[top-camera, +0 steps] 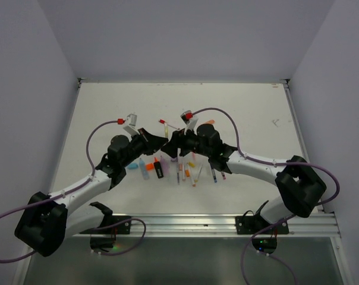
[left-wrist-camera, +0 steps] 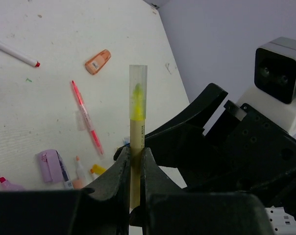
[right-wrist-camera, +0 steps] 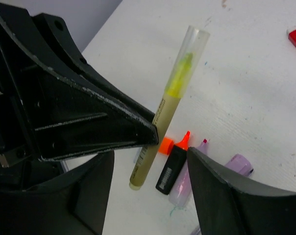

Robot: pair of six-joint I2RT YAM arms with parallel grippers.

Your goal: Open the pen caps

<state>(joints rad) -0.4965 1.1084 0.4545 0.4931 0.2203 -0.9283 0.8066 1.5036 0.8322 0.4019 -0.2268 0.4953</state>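
Lab cell: white table (top-camera: 108,107) boxed by bare walls (top-camera: 25,89)

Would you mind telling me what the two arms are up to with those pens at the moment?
The left gripper is shut on a yellow highlighter, holding it off the table with its clear cap on. The right gripper sits beside it, jaws open either side of the pen, not gripping. Other pens and highlighters lie scattered below.

Both arms reach inward over the middle of the table (top-camera: 108,107) (wrists nearly meeting, facing each other). The left gripper (left-wrist-camera: 134,157) is clamped tight; the right gripper (right-wrist-camera: 150,171) has its jaws apart.
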